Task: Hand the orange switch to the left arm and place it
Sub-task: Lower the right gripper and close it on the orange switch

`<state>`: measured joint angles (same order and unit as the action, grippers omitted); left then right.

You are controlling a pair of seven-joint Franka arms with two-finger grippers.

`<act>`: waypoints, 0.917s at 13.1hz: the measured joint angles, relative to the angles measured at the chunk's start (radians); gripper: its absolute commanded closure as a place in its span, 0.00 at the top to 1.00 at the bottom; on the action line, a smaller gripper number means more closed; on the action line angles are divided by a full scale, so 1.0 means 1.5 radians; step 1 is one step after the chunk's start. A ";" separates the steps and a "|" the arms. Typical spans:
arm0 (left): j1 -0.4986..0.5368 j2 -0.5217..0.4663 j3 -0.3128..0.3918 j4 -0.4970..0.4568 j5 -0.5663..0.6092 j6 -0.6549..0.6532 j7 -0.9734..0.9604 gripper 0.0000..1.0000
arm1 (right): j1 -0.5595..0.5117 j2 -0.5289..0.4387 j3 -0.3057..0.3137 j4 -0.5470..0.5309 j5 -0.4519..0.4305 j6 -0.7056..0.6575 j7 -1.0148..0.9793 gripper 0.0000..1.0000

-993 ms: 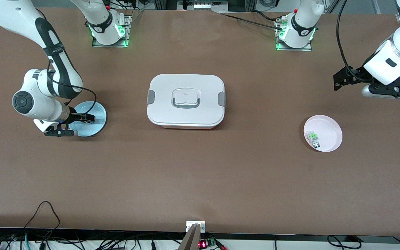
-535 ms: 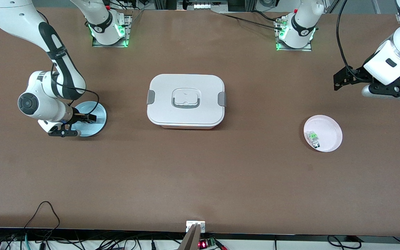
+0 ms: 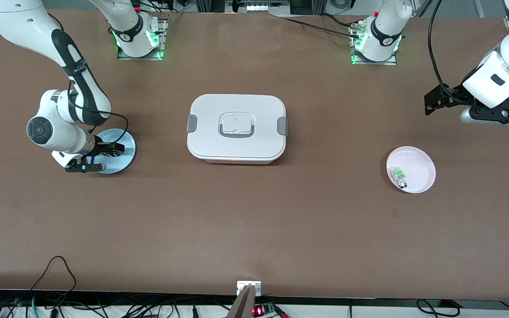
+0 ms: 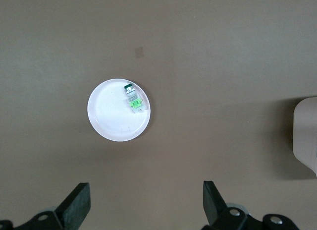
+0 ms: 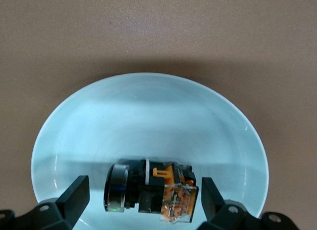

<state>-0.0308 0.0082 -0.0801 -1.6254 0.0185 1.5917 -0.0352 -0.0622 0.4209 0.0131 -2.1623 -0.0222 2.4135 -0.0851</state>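
Early stage. The right gripper (image 5: pixel 141 202) is low over the blue plate (image 3: pixel 124 154), fingers apart on either side of the orange switch (image 5: pixel 151 190), which lies on the plate and is not yet gripped. Lift, handover and passage around the box (image 3: pixel 236 128) remain. The left gripper (image 4: pixel 143 210), fingers apart and empty, waits above the white plate (image 4: pixel 106 121). Only the right wrist view shows the switch; only the left wrist view shows the green part (image 4: pixel 132 97) clearly.
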 measured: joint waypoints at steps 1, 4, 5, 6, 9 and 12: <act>0.000 0.000 0.000 0.000 0.000 0.000 0.000 1.00 | 0.000 0.000 0.000 0.000 0.000 0.000 -0.001 1.00; 0.000 0.000 0.000 0.000 0.000 0.000 0.000 1.00 | 0.000 0.000 0.000 -0.002 0.000 0.000 -0.002 0.99; 0.000 0.000 0.000 0.000 0.000 0.000 0.000 1.00 | 0.000 0.000 0.000 -0.004 0.000 0.000 -0.002 0.98; 0.000 0.000 0.000 0.000 0.000 0.000 0.000 1.00 | -0.001 0.000 0.000 -0.005 0.000 0.000 -0.002 0.98; 0.000 0.000 0.000 0.000 0.000 0.000 0.000 1.00 | -0.004 0.000 -0.001 -0.006 0.000 0.001 -0.002 0.97; 0.000 0.000 0.000 0.000 0.000 0.000 0.000 1.00 | -0.005 0.000 -0.001 -0.006 0.000 0.001 -0.002 0.94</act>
<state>-0.0313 0.0082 -0.0803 -1.6254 0.0185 1.5917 -0.0352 -0.0703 0.4212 0.0112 -2.1713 -0.0222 2.4155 -0.0880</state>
